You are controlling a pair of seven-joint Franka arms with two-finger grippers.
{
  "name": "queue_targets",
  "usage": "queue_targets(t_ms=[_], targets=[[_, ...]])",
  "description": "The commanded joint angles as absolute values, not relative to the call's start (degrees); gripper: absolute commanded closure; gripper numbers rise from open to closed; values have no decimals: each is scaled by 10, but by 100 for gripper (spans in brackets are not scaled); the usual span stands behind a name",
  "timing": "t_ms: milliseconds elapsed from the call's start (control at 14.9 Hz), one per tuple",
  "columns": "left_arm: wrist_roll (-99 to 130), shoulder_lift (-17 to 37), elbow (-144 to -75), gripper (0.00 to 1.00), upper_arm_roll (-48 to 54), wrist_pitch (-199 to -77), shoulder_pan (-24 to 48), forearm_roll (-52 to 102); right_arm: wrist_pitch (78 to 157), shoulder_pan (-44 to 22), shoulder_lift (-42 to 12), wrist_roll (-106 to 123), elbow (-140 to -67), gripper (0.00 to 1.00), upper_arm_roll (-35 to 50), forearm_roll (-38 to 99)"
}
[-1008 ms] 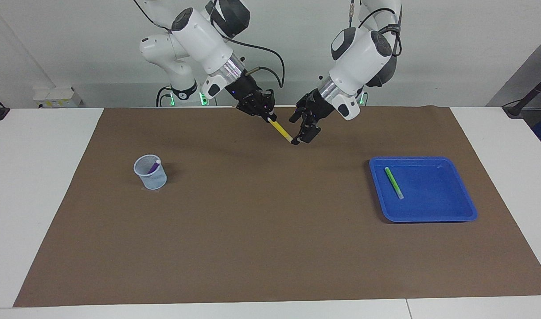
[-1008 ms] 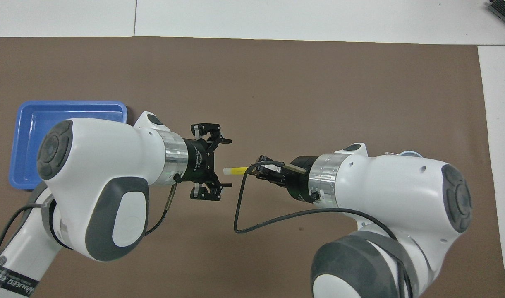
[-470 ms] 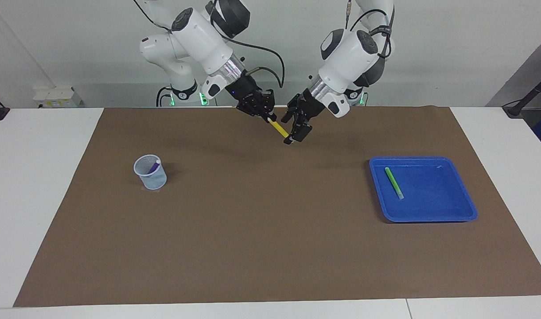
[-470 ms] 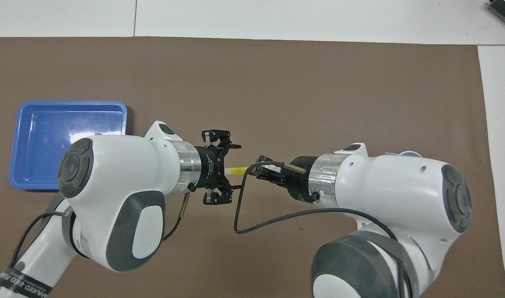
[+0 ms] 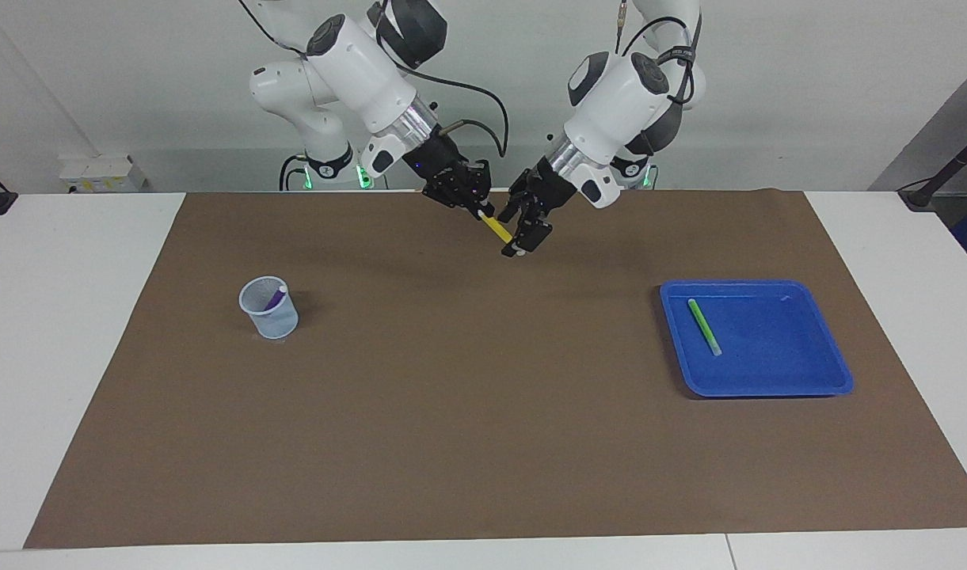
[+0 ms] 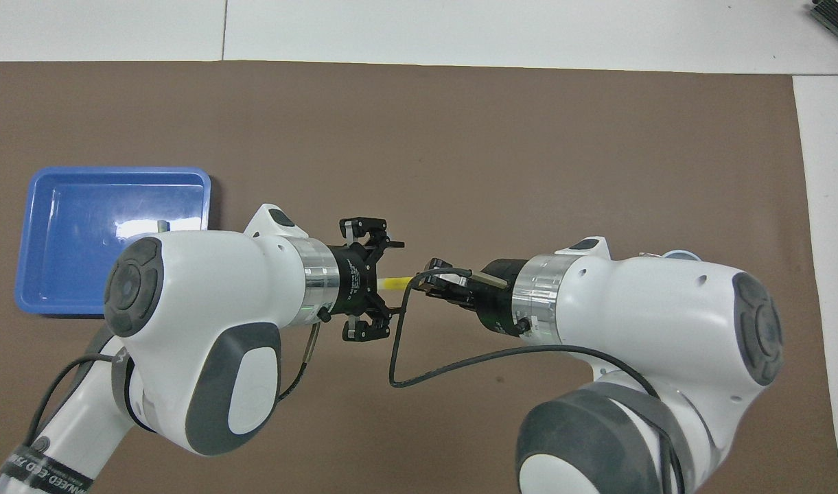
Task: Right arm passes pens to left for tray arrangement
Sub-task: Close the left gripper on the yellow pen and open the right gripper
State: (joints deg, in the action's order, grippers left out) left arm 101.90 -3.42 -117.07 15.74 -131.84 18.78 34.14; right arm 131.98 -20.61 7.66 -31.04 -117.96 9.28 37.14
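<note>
Right end effector (image 5: 477, 207) grips yellow pen (image 5: 495, 227) | left end effector (image 5: 521, 233) spread around its tip

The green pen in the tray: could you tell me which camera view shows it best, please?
The facing view: the green pen lies in full sight on the blue tray. In the overhead view the left arm covers that part of the tray, so only a small pale end shows.

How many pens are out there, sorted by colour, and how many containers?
Yellow pen: 1, held up in the air by the right claw
Green pen: 1, lying in the blue tray
Purple pen: 1, standing in the pale cup
Containers: 2, the tray and the cup
Total: 5 things
</note>
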Motion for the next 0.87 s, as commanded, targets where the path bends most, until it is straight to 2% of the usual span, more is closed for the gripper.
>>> queue_targets(t_ms=[0,67,202,403,470,538,605,806], targets=[[1026,-63,-1213,14,150,-1353,209,352,1330,-202,91,-289,-1196,100,95,389],[1026,-65,-1216,16,150,-1354,210,351,1331,-202,91,-289,-1196,100,95,389],[1024,-65,-1216,32,150,-1354,210,351,1331,-202,91,-288,-1196,100,95,389],[1011,-63,-1210,47,150,-1345,210,349,1330,-201,91,-280,-1196,100,95,389],[1003,-63,-1209,66,150,-1343,209,349,1330,-201,91,-280,-1196,100,95,389],[997,-64,-1208,88,150,-1342,210,349,1329,-200,91,-280,-1196,100,95,389],[997,-64,-1208,100,150,-1340,210,349,1329,-201,91,-280,-1196,100,95,389],[1000,-65,-1204,100,150,-1324,209,350,1329,-200,91,-280,-1196,100,95,389]])
